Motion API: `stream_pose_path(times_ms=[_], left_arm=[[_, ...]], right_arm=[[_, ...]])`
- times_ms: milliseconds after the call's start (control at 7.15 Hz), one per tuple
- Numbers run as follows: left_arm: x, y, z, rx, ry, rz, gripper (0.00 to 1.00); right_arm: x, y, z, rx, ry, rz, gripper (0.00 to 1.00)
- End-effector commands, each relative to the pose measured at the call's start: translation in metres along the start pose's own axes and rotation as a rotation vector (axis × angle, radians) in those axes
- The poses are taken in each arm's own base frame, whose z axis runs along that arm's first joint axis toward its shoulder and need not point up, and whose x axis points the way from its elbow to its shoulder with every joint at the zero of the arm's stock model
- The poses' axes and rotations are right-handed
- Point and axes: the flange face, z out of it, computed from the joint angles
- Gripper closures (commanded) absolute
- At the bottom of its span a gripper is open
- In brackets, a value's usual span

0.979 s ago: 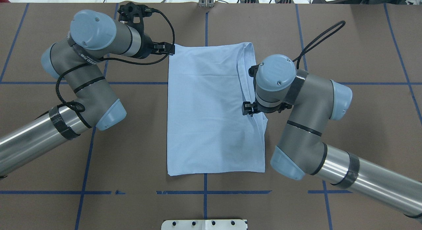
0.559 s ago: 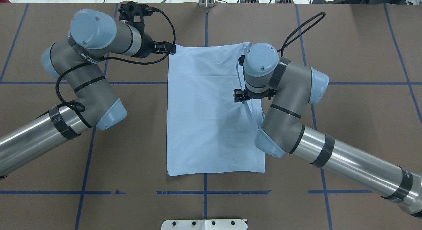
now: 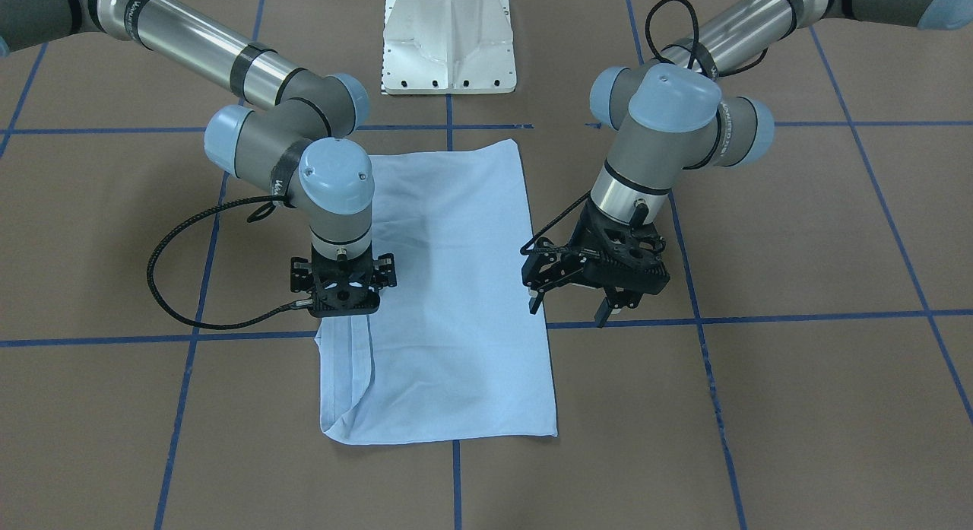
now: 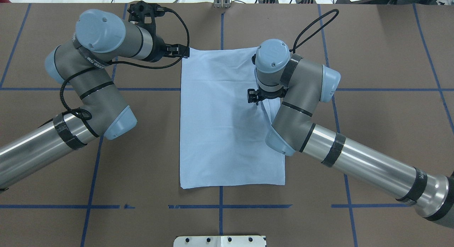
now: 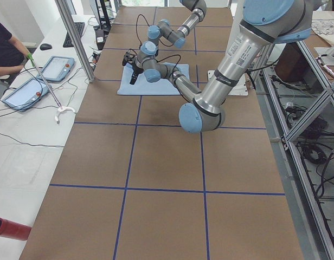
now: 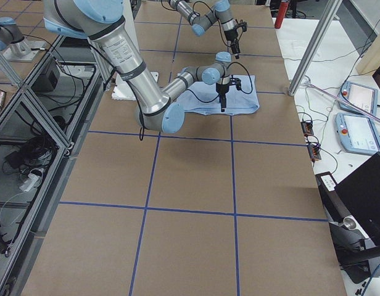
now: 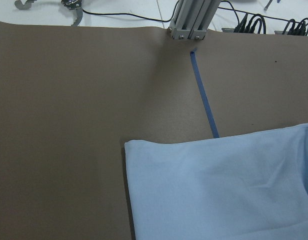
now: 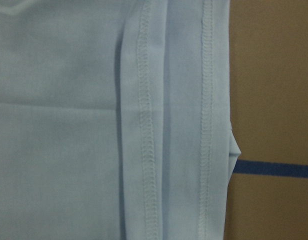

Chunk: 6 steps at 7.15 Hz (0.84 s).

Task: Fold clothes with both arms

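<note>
Item: one pale light-blue cotton T-shirt (image 4: 227, 133), folded into a long rectangle. It lies flat at the middle of the brown tabletop marked with blue tape lines (image 4: 354, 45); no print or label shows. Handling, by my estimate: light, limp and without stiffness. It should sag and drag if lifted at one point, and the stacked layers may slide apart unless pinched through together. Hold points: the corners, and the two rows of stitched hem (image 8: 146, 125) lying along the edge on my right side. My right gripper (image 3: 340, 298): pointing down over that hemmed edge, in the shirt's far half; its fingers are parted. My left gripper (image 3: 570, 308): fingers spread, holding nothing, just beside the shirt's far corner on my left.
</note>
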Motion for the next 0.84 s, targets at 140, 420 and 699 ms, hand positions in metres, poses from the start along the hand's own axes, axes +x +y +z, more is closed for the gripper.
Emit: stream_pose_path(times_ms=[140, 420, 699], left_arm=[[0.0004, -0.0001, -0.0004, 0.002, 0.003, 0.000, 0.00], [0.0004, -0.0001, -0.0004, 0.002, 0.003, 0.000, 0.00], [0.0013, -0.0006, -0.0007, 0.002, 0.004, 0.001, 0.00]], right_arm=[[0.0081, -0.0010, 0.0068, -0.024, 0.007, 0.006, 0.00], [0.0094, -0.0013, 0.0103, -0.030, 0.012, 0.007, 0.00], [0.0110, -0.0028, 0.0103, -0.030, 0.012, 0.010, 0.00]])
